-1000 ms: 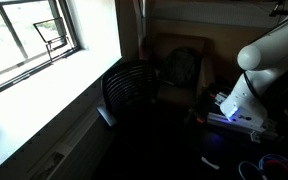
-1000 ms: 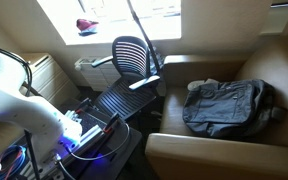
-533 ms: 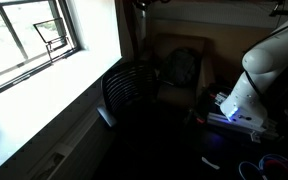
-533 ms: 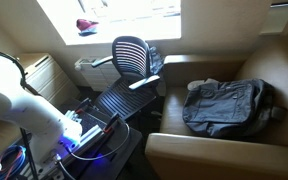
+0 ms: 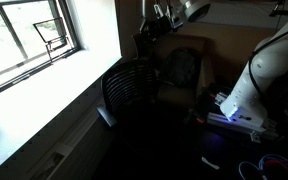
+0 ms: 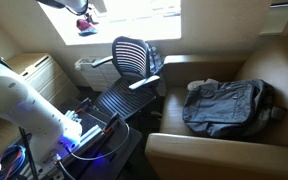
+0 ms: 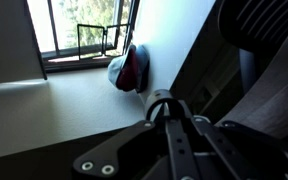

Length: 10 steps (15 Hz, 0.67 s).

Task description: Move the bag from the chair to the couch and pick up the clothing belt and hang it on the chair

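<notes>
Lying on the brown-tan upholstered couch (image 6: 274, 55), dark floppy soft bag (image 6: 229, 108), black slatted chair (image 6: 132, 55) beside it, jaws closed tight, raised high by the bright window (image 5: 29, 35)

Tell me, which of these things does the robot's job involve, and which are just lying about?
Job: bag, already on the couch; black chair; gripper, shut; red-and-blue object on the windowsill. The belt is not clearly visible.
Lying about: cables by the robot's base.

Soft cloth bag (image 6: 227, 106), seemingly matt upholstered couch (image 6: 212, 156)
</notes>
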{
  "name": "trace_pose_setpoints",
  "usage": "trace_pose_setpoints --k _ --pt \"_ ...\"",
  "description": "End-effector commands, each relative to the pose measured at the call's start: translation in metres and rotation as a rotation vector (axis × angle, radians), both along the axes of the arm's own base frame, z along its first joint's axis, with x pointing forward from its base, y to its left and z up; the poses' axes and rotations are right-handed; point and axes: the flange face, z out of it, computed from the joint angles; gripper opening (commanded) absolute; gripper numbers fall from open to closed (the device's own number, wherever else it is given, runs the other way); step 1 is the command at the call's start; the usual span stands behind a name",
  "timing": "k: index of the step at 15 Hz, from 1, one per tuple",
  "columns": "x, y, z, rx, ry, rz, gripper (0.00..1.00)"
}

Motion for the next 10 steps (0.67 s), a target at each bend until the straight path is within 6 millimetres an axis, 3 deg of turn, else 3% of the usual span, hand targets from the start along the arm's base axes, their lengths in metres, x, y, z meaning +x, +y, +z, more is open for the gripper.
trace_pose_setpoints --k 1,3,4,7,10 --pt "-0.026 0.011 0.028 -0.013 -0.074 -0.009 0.0" --pt "-0.032 0.025 0.057 -0.007 -0.156 -0.079 0.0" --pt "-0.015 0.015 0.026 -0.007 -0.081 -0.04 0.01" --pt "-0.029 0.026 0.058 -0.003 -0.152 -0.066 0.01" --pt "-0.03 0.025 0.058 -0.004 -0.153 -0.066 0.01"
